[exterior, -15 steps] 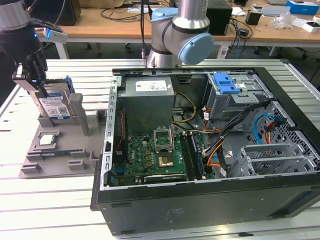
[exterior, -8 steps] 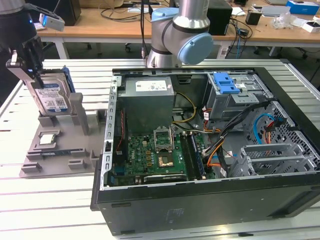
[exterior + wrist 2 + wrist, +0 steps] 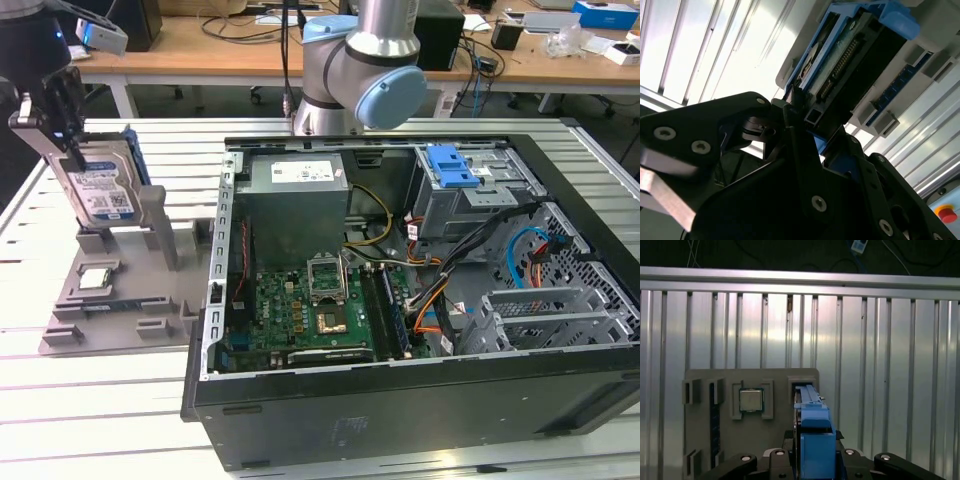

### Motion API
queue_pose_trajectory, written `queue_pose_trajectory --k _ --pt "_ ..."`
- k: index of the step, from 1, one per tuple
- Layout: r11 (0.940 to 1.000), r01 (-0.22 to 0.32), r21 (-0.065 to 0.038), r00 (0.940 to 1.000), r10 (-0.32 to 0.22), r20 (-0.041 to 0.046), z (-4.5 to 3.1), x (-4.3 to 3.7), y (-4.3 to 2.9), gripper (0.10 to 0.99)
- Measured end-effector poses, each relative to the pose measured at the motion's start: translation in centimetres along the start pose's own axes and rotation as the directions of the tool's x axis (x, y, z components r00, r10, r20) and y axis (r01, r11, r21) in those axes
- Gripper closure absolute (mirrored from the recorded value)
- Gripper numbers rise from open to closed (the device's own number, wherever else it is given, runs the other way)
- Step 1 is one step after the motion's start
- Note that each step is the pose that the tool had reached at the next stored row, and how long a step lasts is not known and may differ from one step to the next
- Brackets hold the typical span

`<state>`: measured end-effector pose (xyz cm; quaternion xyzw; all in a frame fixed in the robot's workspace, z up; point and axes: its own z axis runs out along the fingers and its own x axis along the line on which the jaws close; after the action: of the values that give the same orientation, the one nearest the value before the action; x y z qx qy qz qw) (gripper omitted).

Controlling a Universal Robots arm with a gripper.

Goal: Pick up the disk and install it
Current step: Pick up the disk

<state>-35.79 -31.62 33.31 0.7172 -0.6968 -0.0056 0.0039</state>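
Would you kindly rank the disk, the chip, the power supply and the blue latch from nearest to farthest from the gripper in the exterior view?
1. The disk, clamped in the gripper, at the exterior view's left.
2. The chip, on the grey tray below the disk.
3. The power supply, inside the case.
4. The blue latch, further to the view's right.

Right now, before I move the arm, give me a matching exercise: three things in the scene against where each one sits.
Things:
1. disk
2. processor chip
3. blue latch

Places:
A. on the drive cage inside the computer case
B. in a recess of the grey tray
C. upright, gripped by the end effector

Pairs: 1-C, 2-B, 3-A
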Motion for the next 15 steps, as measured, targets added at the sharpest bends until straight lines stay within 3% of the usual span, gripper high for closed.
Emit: queue_pose_trajectory --k 15 --pt "1.0 0.0 0.0 1.0 0.0 0.0 -1.8 -0.21 0.02 0.722"
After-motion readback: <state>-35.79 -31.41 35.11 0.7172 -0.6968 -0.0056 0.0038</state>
